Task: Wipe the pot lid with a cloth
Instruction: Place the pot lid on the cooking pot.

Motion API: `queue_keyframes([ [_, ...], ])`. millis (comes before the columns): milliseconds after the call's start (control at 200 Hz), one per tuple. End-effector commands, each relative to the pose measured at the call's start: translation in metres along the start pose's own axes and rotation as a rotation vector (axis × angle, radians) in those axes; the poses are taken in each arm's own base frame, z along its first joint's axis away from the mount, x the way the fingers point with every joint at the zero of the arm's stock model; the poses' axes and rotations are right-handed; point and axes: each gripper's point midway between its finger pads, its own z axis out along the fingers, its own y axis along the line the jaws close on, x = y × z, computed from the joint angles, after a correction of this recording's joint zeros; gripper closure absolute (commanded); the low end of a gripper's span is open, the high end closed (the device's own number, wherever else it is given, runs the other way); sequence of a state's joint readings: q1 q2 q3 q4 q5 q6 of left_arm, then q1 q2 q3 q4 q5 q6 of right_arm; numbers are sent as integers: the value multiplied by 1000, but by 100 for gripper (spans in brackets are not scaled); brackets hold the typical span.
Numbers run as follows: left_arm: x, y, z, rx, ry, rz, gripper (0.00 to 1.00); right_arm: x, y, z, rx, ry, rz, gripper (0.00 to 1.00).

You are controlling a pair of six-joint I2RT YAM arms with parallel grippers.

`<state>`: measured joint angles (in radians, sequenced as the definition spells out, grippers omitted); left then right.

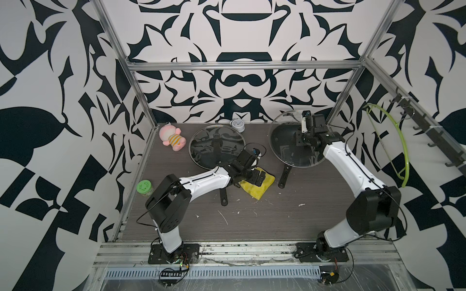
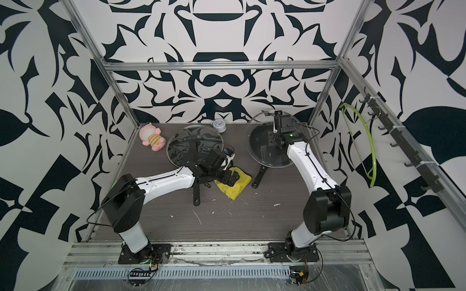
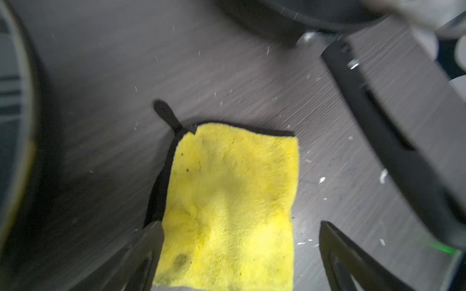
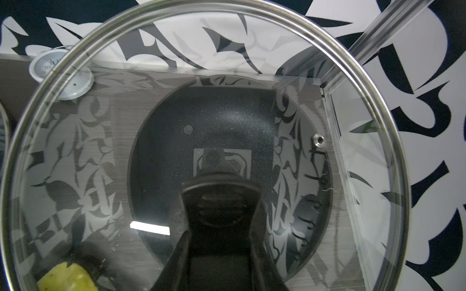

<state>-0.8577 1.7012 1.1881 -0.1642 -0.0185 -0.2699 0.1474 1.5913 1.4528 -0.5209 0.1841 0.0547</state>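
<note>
left tool (image 3: pixel 239 226) open over cloth (image 3: pixel 232 181) on counter (image 3: pixel 100 100) | right tool (image 4: pixel 219 201) grips tilted pot lid (image 4: pixel 83 156) | risk: wiping pressure may swing lid, then it slips

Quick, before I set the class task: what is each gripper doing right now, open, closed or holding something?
Left gripper: open, astride the cloth, not gripping it.
Right gripper: closed, holding the lid up, tilted.

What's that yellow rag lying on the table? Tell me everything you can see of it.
The cloth is bright yellow and fluffy like microfibre, roughly rectangular as it lies, with a black loop at one corner and a few dark specks. It lies on the dark table, between the open jaws of the left gripper; whether they touch it I cannot tell.
</note>
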Motion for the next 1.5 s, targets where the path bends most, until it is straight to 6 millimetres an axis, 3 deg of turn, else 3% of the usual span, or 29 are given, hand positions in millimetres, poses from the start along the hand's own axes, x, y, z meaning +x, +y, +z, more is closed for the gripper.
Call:
queue_keyframes([
  [0, -29, -10, -29, 36, -136, 45, 1, -76, -11, -31, 14, -238, 68, 100],
  [155, -42, -18, -59, 73, -242, 84, 1, -75, -9, -4, -28, -187, 77, 100],
  [325, -42, -28, -84, 119, -284, 143, 1, -77, -12, 23, -43, -130, 75, 100],
  [645, -37, -8, -114, 4, -300, 185, 1, -65, -29, 63, -14, -8, 68, 100],
  [955, -37, -1, -117, -30, -301, 180, 1, -54, -40, 75, 12, 44, 77, 100],
  [1165, -37, 5, -117, -48, -300, 161, 1, -38, -29, 88, -42, 145, 55, 100],
  [1495, -42, 12, -127, -64, -326, 147, 1, -23, -19, 78, -71, 164, 41, 100],
])
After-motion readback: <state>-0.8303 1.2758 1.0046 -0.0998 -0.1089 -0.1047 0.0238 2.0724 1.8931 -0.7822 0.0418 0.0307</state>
